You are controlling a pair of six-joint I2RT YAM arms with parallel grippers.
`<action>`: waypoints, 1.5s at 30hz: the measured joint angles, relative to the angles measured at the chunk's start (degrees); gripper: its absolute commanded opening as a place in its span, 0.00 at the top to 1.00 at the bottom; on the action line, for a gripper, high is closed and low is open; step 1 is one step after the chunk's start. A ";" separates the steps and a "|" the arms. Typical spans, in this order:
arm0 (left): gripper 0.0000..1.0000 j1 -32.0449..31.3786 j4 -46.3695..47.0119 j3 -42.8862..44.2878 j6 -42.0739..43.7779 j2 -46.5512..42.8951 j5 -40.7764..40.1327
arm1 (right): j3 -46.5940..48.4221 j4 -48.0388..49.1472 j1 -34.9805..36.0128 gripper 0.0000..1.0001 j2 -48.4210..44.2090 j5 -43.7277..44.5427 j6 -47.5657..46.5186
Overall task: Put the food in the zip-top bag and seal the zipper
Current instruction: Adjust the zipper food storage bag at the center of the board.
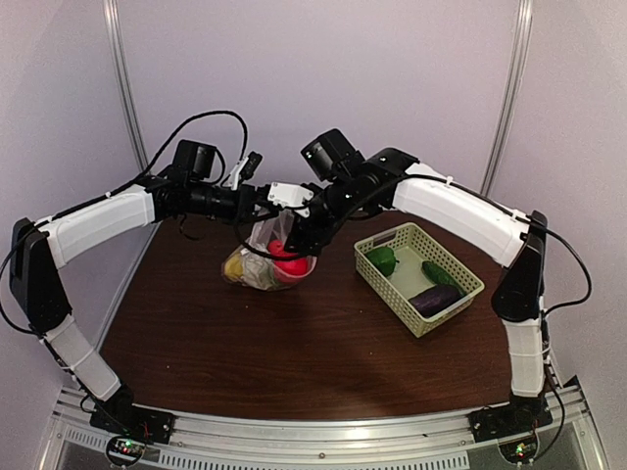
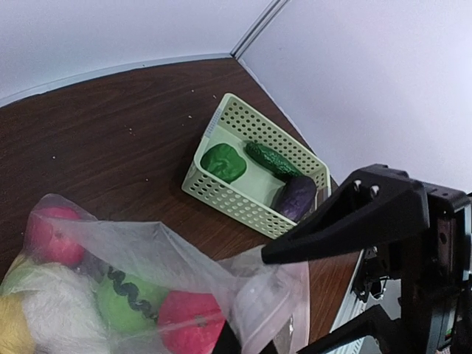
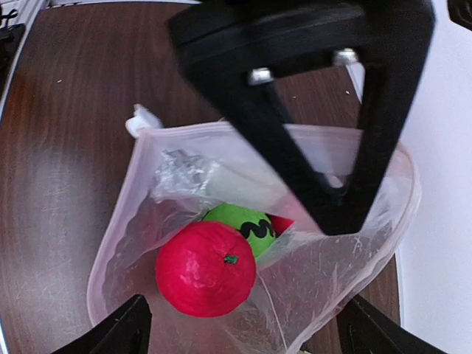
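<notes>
The zip-top bag (image 1: 263, 257) stands on the table with its mouth open. My left gripper (image 1: 284, 217) is shut on the bag's rim and holds it up; it also shows in the left wrist view (image 2: 247, 345) and the right wrist view (image 3: 339, 217). My right gripper (image 3: 251, 328) is open and empty just above the mouth, its fingers either side of the bag (image 3: 332, 280). Inside lie a red ball (image 3: 206, 269), a green round piece (image 3: 236, 225), a cauliflower (image 2: 59, 317) and a yellow piece (image 1: 235, 266). The zipper (image 3: 177, 131) is unsealed.
A pale green lattice basket (image 1: 388, 294) stands right of the bag, holding a green piece (image 1: 382, 259), a cucumber (image 1: 439, 272) and an eggplant (image 1: 436, 299). Walls close off the table's back and sides.
</notes>
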 measured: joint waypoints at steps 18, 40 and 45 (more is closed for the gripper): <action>1.00 0.31 -0.09 0.00 -0.04 -0.15 1.09 | -9.27 -9.38 5.68 0.31 -7.93 -4.42 -18.80; 1.00 7.72 -5.86 3.23 2.49 -4.70 -4.90 | -2.84 -1.62 6.71 1.00 -8.28 9.20 -18.36; 1.00 9.05 -3.82 4.28 -0.17 0.90 0.90 | -0.72 2.14 5.77 1.00 -8.72 10.03 -17.35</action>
